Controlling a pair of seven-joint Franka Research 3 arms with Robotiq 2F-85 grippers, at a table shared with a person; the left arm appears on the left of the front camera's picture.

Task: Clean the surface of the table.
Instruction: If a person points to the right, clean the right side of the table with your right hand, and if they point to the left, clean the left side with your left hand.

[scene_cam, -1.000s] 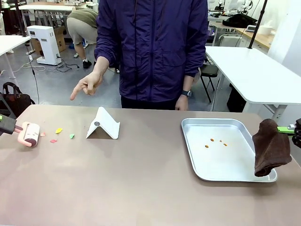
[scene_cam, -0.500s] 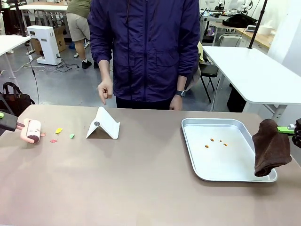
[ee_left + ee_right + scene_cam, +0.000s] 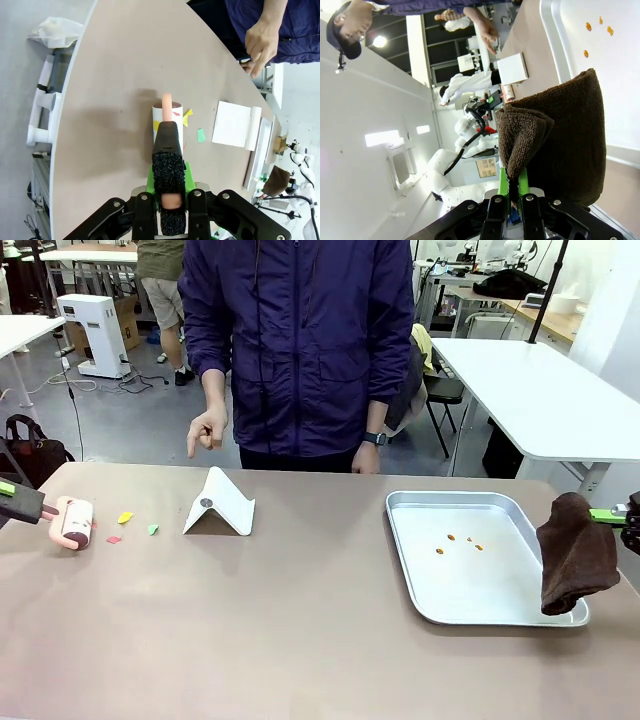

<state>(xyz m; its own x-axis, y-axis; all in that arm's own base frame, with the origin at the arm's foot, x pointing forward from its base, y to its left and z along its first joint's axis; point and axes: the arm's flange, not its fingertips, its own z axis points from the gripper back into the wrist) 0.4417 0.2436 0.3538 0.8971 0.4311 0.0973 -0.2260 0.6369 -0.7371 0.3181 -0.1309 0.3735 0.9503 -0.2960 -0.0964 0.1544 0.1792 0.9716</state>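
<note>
Left claw (image 3: 169, 172) clamped on lint roller (image 3: 75, 522); right claw (image 3: 512, 192) pinching brown cloth (image 3: 575, 555). Best: roller flat on table (image 3: 300, 620), sweep toward scraps (image 3: 125, 517) at its 3 o'clock.

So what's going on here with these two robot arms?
Its left gripper holds a pink lint roller beside coloured paper scraps at the left end of the table. Its right gripper holds a brown cloth hanging at the right edge of the metal tray; a few orange bits lie in the tray. A person stands across the table, one hand raised.
</note>
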